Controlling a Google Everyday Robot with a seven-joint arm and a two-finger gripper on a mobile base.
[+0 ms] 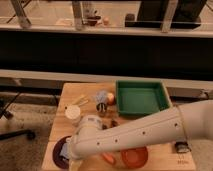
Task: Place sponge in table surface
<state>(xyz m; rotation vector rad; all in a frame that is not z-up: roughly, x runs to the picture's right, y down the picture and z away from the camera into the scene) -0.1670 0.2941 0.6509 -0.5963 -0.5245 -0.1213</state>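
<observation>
The light wooden table surface (67, 92) fills the middle of the camera view. A purple bowl (56, 148) sits at its front left corner, and a pale lavender patch inside it looks like the sponge (63, 154). My white arm reaches in from the right across the table's front. Its gripper (69, 152) hangs right over the bowl, largely hidden behind the wrist. It stands open and I see nothing held in it.
A green tray (140, 107) stands at the back right. A white cup (73, 114), a pale blue object (101, 95), an orange fruit (111, 98) and a dark can (101, 107) crowd the middle. An orange dish (134, 157) and a dark block (182, 147) lie in front.
</observation>
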